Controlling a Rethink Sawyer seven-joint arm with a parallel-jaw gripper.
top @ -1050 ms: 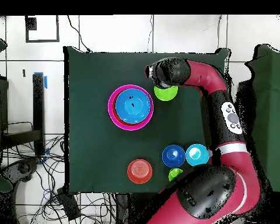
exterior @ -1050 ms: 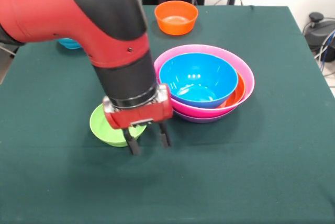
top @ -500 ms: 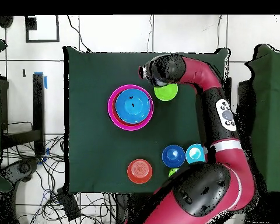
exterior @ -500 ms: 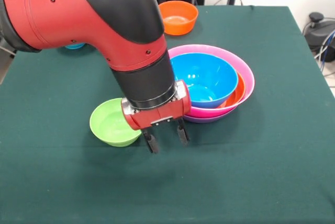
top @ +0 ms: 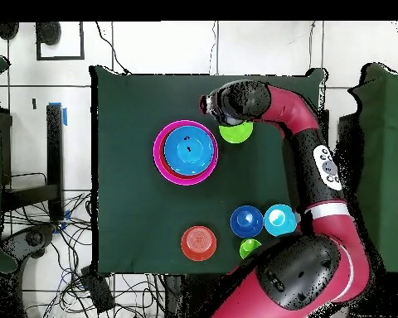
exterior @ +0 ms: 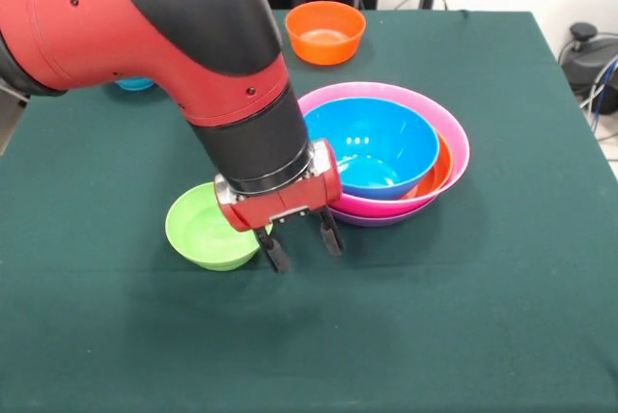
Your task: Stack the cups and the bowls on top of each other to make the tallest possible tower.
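The tower (exterior: 454, 148) is a pile of bowls: a blue bowl (exterior: 372, 148) nested in an orange one (exterior: 440, 174), inside a pink one, over a purple one (exterior: 372, 221). From overhead the tower (top: 186, 151) sits left of centre. A small lime green bowl (exterior: 205, 230) stands upright just left of it on the cloth. My gripper (exterior: 302, 244) hangs low between the green bowl and the tower, open, with nothing between its fingers. Its left fingertip is close to the green bowl's rim. In the overhead view the gripper (top: 209, 106) is beside the green bowl (top: 235, 132).
A small orange bowl (exterior: 325, 32) stands at the far side. A light blue bowl (exterior: 135, 83) peeks out behind my arm. Overhead, a dark blue bowl (top: 246, 220), a light blue bowl (top: 279, 219), the orange bowl (top: 198, 242) and a lime green cup (top: 249, 247) sit near the base.
The gripper swung from over the green bowl toward the tower, then edged back a little toward the green bowl. It stays open. No bowl has moved.
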